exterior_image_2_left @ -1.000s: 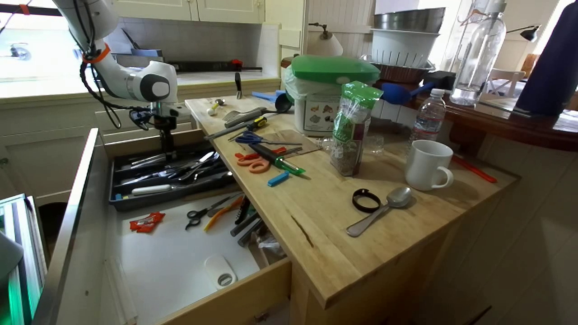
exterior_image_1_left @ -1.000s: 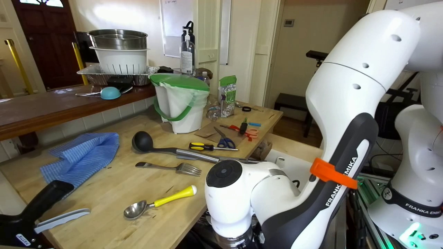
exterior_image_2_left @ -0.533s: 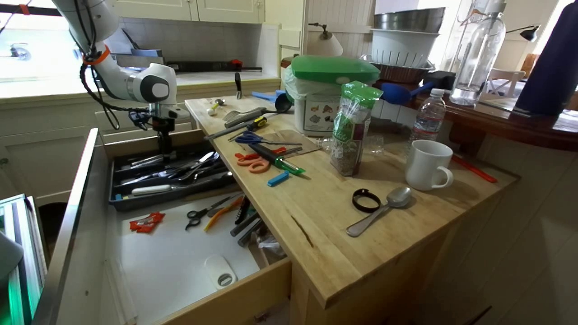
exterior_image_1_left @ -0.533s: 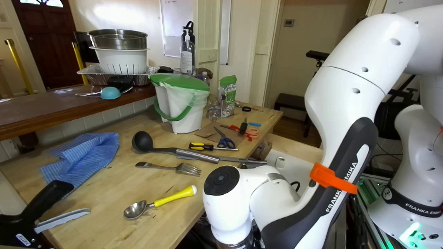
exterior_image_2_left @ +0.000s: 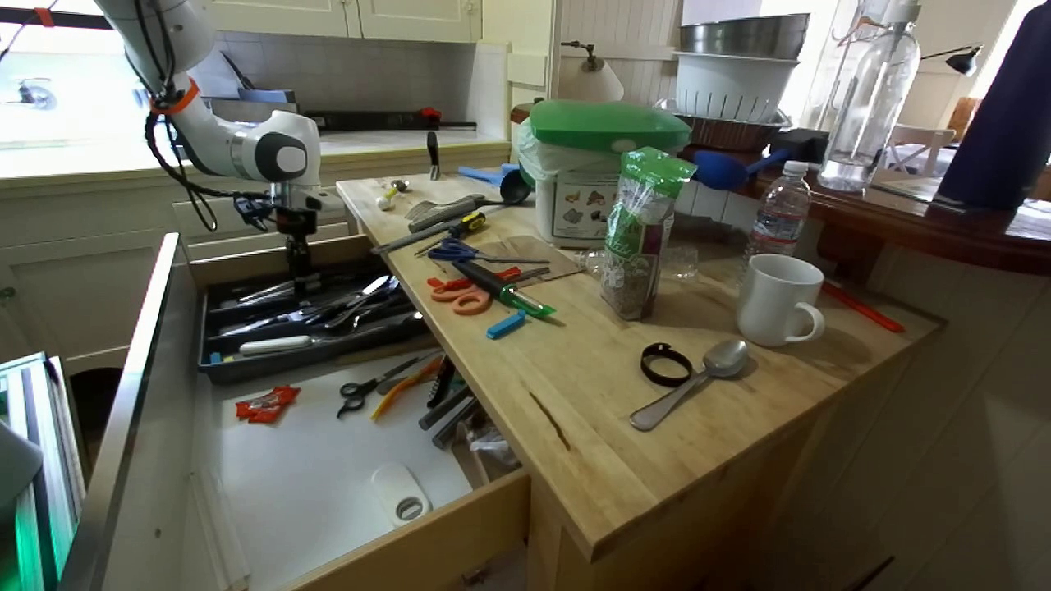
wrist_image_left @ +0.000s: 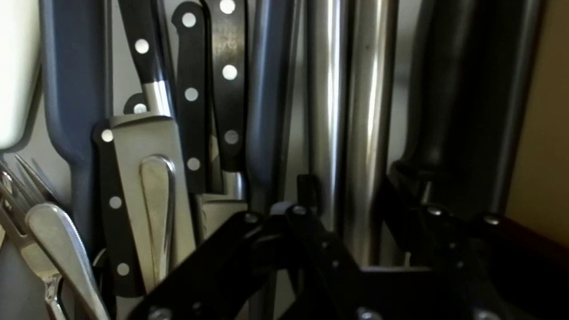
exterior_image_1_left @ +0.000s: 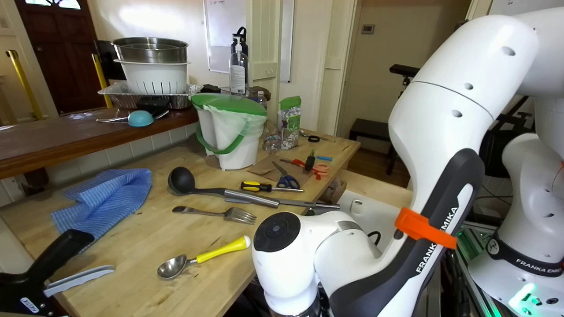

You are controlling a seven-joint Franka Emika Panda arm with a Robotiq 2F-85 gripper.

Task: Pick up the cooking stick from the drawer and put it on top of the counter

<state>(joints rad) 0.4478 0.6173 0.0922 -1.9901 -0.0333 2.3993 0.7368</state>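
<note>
In the wrist view my gripper (wrist_image_left: pixel 349 195) is down among the utensils. Its dark fingers stand close on both sides of two parallel steel handles (wrist_image_left: pixel 330 102); whether they press on them is too dark to tell. I cannot tell which handle, if any, belongs to the cooking stick. An exterior view shows the gripper (exterior_image_2_left: pixel 302 283) pointing straight down into the far end of the open drawer (exterior_image_2_left: pixel 296 476), over a dark utensil tray (exterior_image_2_left: pixel 279 361). The counter (exterior_image_2_left: pixel 624 460) lies beside the drawer, its edge above it. In an exterior view (exterior_image_1_left: pixel 282 246) the fingers are out of sight.
Several knives with black handles (wrist_image_left: pixel 191 93) lie beside the steel handles. A black ladle (exterior_image_1_left: pixel 181 180), a fork (exterior_image_1_left: pixel 240 215) and a yellow-handled spoon (exterior_image_1_left: pixel 174 266) rest on the counter. A screwdriver (exterior_image_1_left: pixel 257 186), scissors (exterior_image_1_left: pixel 287 181) and a green-lidded bin (exterior_image_1_left: pixel 238 145) stand farther along.
The wrist has shifted slightly down and to the left in an exterior view. The gripper's jaws have drawn closer together. Objects on the counter have not moved.
</note>
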